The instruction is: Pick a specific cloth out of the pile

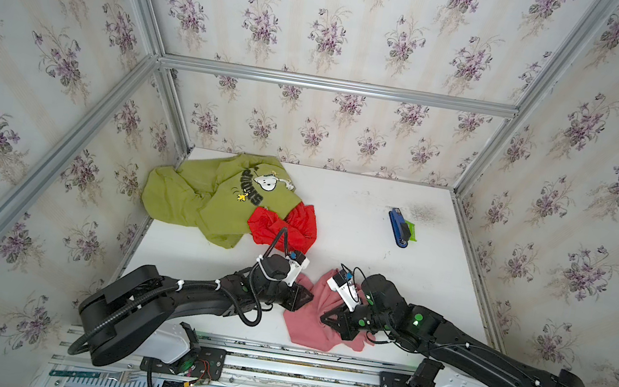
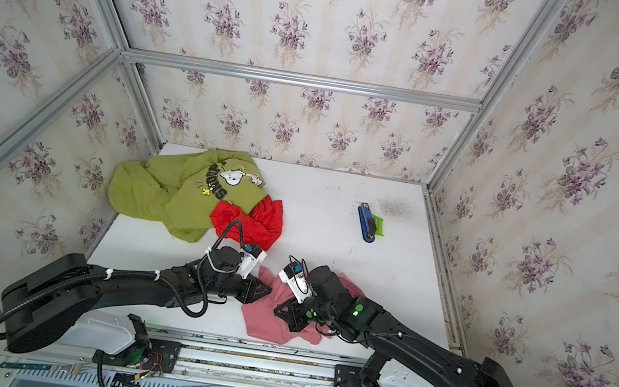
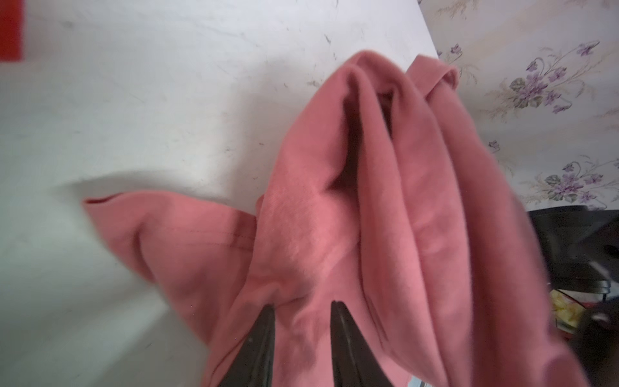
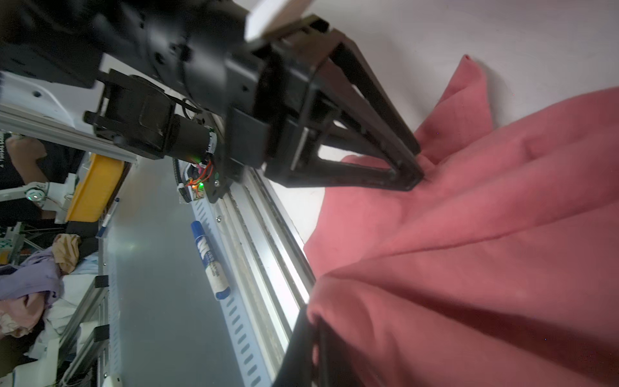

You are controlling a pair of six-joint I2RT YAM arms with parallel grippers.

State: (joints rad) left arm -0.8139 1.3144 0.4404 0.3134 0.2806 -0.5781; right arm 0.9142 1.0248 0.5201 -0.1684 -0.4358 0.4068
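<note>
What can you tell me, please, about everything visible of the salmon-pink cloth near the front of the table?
The cloth is plain salmon-pink, soft knit-looking fabric with a stitched hem and no print. It lies crumpled in long folds at the near edge of the white table, between both arms, apart from the pile. The left pincer is opening over the cloth, and the right pincer is shut on part of it; creases fan out from that grip.
</note>
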